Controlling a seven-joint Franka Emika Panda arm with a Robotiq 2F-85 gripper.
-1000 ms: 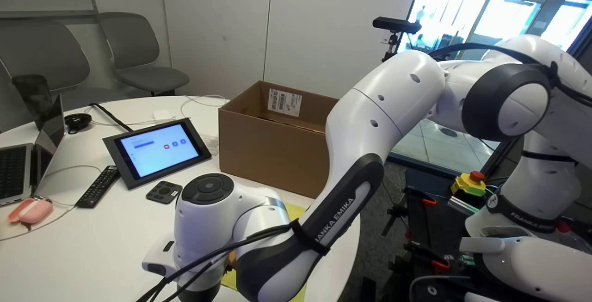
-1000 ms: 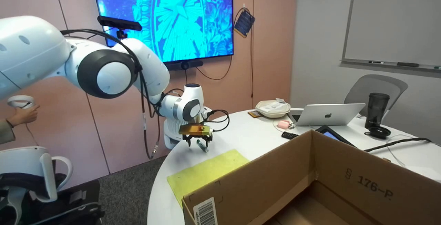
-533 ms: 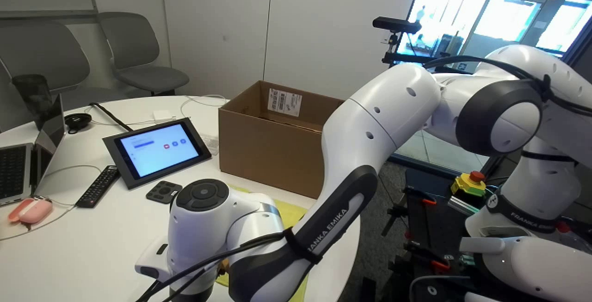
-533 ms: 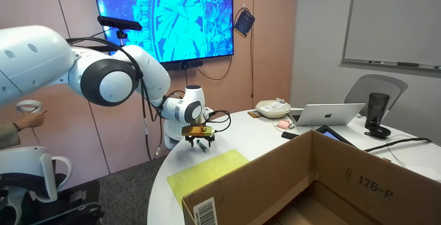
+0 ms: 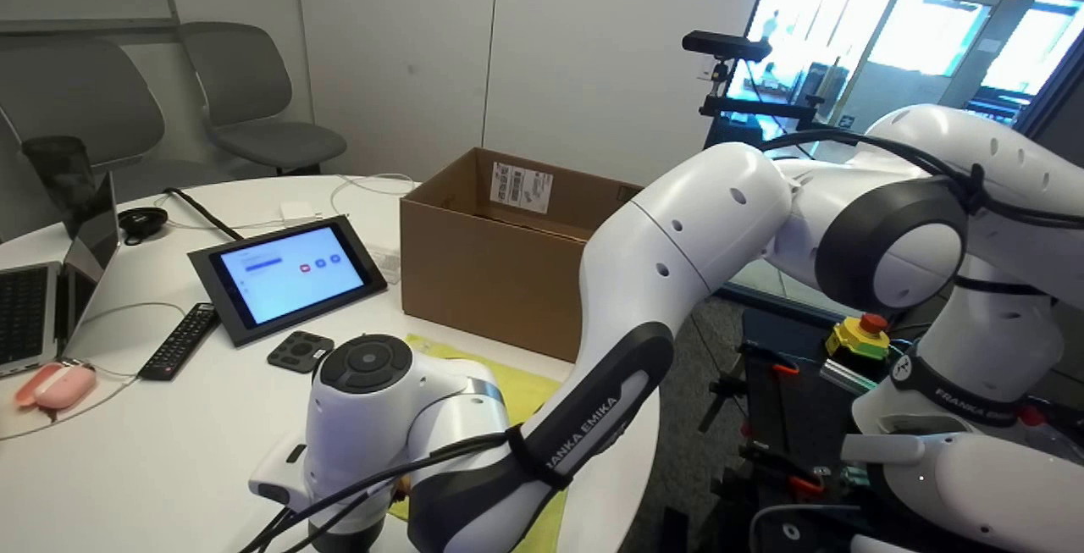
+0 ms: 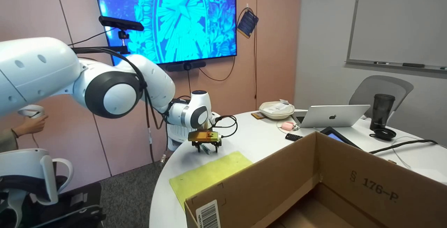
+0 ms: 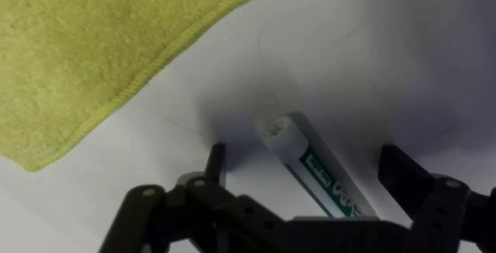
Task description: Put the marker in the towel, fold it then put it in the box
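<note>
A white marker with a green label (image 7: 310, 164) lies diagonally on the white table in the wrist view. It also shows in an exterior view (image 6: 205, 148), partly behind my gripper. My gripper (image 7: 303, 150) is open, with its fingers on either side of the marker and apart from it. The marker's near end is hidden by the gripper body. The gripper is low over the table in an exterior view (image 6: 208, 149). The yellow towel (image 6: 213, 175) lies flat and unfolded beside the marker; its edge shows in the wrist view (image 7: 97, 51). The open cardboard box (image 5: 500, 282) stands beyond the towel.
A tablet (image 5: 288, 273), a black remote (image 5: 178, 341) and a small black controller (image 5: 301, 351) lie on the table near the arm. A laptop (image 6: 335, 116), a tumbler (image 6: 382, 112) and a pale bowl (image 6: 277, 110) stand farther along. The round table edge passes close to the gripper.
The arm has come down and the gripper has moved a little toward the towel, lower around the marker. The marker, towel and box have not moved.
</note>
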